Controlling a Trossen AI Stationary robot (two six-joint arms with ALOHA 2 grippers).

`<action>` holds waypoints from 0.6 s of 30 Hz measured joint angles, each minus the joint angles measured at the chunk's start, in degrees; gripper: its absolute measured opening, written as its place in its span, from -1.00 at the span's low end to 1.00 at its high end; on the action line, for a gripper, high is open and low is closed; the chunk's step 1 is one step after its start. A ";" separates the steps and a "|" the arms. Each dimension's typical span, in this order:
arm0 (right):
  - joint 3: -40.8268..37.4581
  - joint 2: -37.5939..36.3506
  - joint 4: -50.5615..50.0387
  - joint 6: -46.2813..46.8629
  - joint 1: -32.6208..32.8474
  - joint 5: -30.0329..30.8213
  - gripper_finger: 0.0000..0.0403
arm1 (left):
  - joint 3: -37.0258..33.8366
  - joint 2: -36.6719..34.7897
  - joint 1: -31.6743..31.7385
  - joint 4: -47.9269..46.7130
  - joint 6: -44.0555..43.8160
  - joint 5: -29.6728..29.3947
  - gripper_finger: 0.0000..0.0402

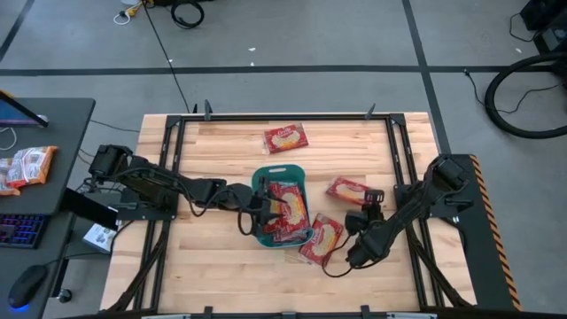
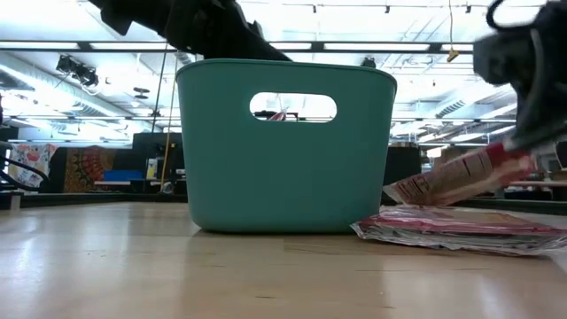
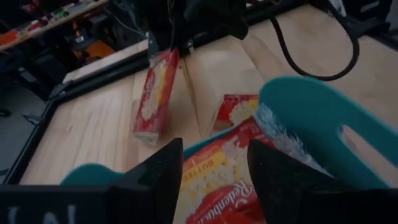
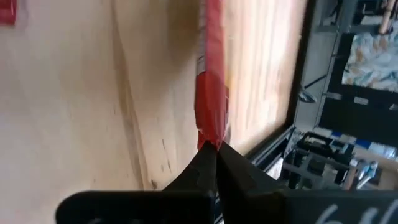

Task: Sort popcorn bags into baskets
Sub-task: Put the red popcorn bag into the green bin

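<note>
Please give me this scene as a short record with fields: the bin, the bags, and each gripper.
bin: teal bin at table centre, several popcorn bags inside
held bag: popcorn bag pinched by its edge, lifted just right of the bin
loose bags: one behind the bin, one right of it
right gripper: shut on the held bag
left gripper: open over the bin

A pale wooden table (image 1: 221, 266) is carrying a teal bin (image 1: 258, 183) near its middle. One popcorn bag (image 1: 285, 138) is lying flat toward the far edge, another (image 1: 345, 189) is held up just right of the bin, and a third (image 1: 321, 240) is resting by the bin's near right corner.
</note>
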 joint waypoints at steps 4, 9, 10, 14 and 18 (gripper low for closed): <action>4.76 -0.06 -3.28 3.03 -1.04 0.06 -0.98 | 0.00 0.00 0.01 1.60 0.10 0.00 0.03; 8.43 -2.10 -3.08 3.01 -2.98 2.87 -0.99 | 0.00 0.00 0.01 2.54 -0.46 0.15 0.23; 8.83 -2.74 -3.06 3.03 -3.42 3.11 -0.99 | 0.00 -0.01 0.01 2.55 -0.51 0.53 0.26; 10.94 -5.44 -3.28 2.65 -4.67 5.29 -0.99 | 0.02 0.00 0.01 2.54 -0.49 0.66 0.34; 13.12 -7.91 -3.29 1.27 -5.32 7.45 -0.99 | 0.02 0.00 0.01 2.63 -0.47 0.61 0.34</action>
